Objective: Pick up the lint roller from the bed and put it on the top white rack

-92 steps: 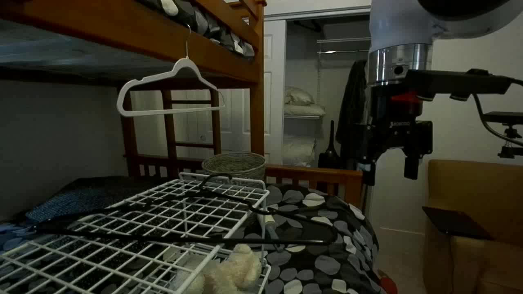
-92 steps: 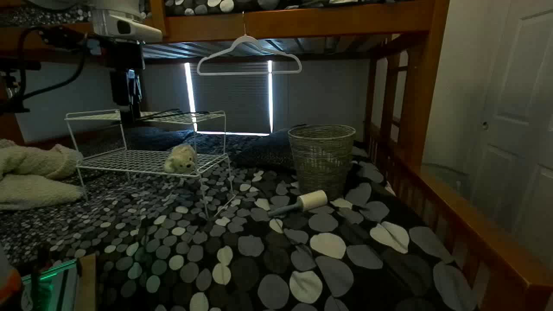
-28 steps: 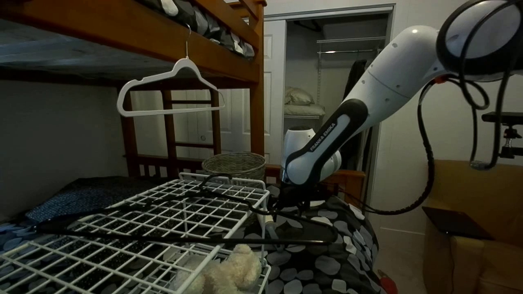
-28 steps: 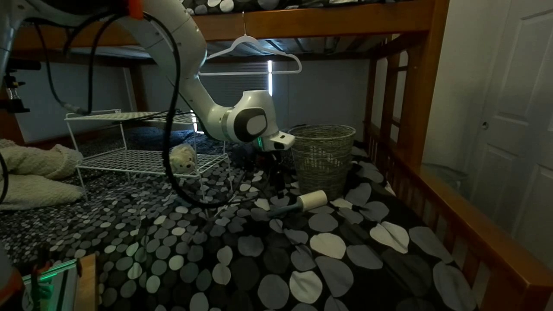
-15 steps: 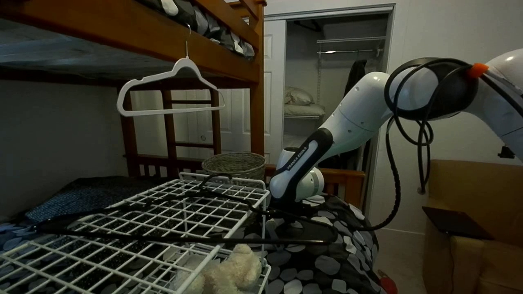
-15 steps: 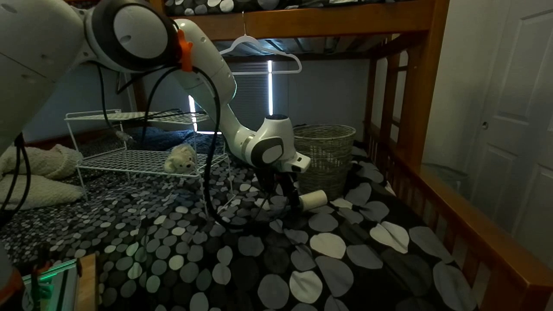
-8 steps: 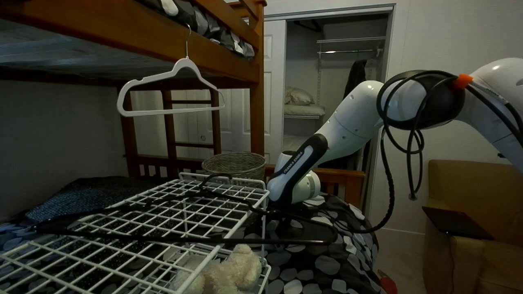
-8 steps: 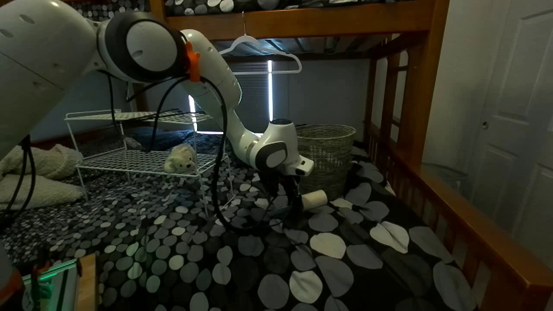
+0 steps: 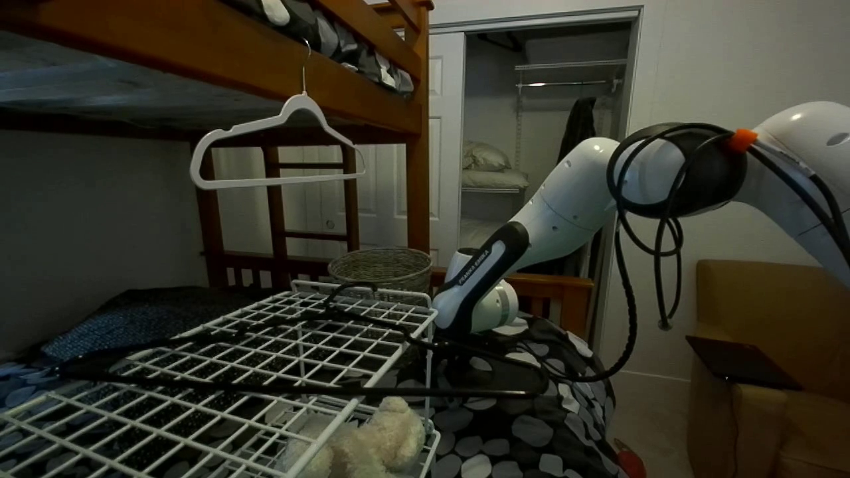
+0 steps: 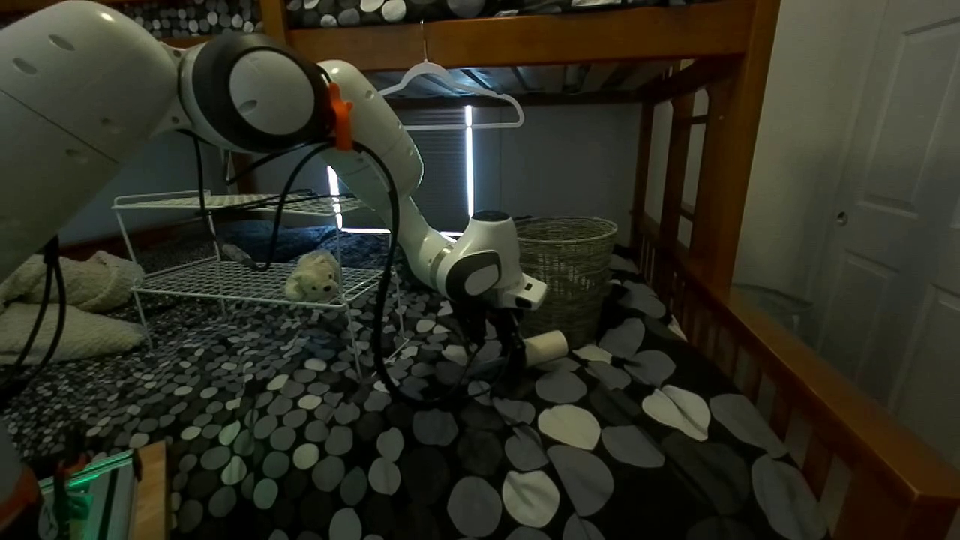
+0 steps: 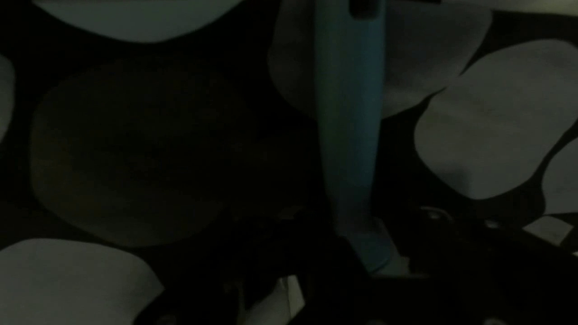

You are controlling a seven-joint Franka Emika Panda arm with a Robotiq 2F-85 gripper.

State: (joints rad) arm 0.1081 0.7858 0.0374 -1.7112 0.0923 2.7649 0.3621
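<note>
The lint roller lies on the bed point(image 10: 420, 480) in an exterior view, its off-white roll point(image 10: 546, 347) showing just beyond my gripper point(image 10: 514, 358). Its blue-grey handle point(image 11: 350, 113) runs down the wrist view and passes between my gripper's dark fingers point(image 11: 420, 243) at the end towards the roll. That picture is too dark to show whether both fingers touch the handle. The top white rack point(image 9: 327, 431) spreads across the lower left in an exterior view, a black hanger point(image 9: 398, 392) lying on it. There the arm and hanger hide the roller.
A wicker basket point(image 10: 566, 262) stands right behind the roll. A plush bear point(image 10: 313, 276) sits on the lower rack shelf. A white hanger point(image 9: 303, 101) hangs from the upper bunk. The bed's wooden rail point(image 10: 817, 405) runs along one side. An arm cable point(image 10: 386, 322) loops low over the bedding.
My arm has swung from beside the rack to the lint roller and lowered the gripper around its handle. Over the last half second it sinks slightly. The roller has not visibly moved.
</note>
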